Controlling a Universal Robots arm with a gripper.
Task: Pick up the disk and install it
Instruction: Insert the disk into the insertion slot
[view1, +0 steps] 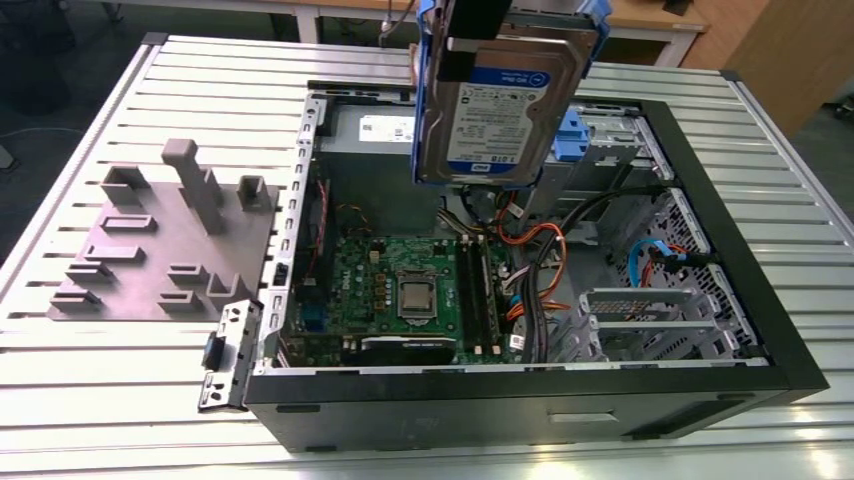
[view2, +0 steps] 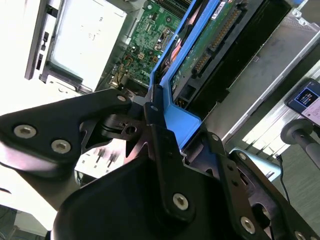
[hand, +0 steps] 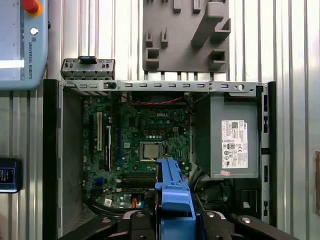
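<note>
black gripper (view2: 159, 114) body and linkages sit closest in the second wrist view. its fingers (view2: 150, 112) are pinched on the blue carrier frame of the disk (view1: 501, 110).

disk position: hanging from the gripper above the open computer case (view1: 534, 385), in front of the power supply (view1: 387, 128) and the blue bracket (view1: 574, 135) in the exterior view.

orientation: long axis near vertical, slightly tilted. label face turned to the exterior camera. circuit-board face and connector row show in the second wrist view, the connectors at the end nearest the gripper.

labels: white label with a blue band on the disk; small white label (hand: 234, 144) on the grey power supply. print not transcribed.

edges and room: case lies on its side on the slatted tabletop (view1: 134, 400), top side open. motherboard (view1: 400, 290) exposed. orange and black cables (view1: 541, 265) crowd the interior beside the metal drive cage (view1: 647, 320). grey fixture plate (view1: 147, 250) lies just beside the case, at the exterior view's left.
</note>
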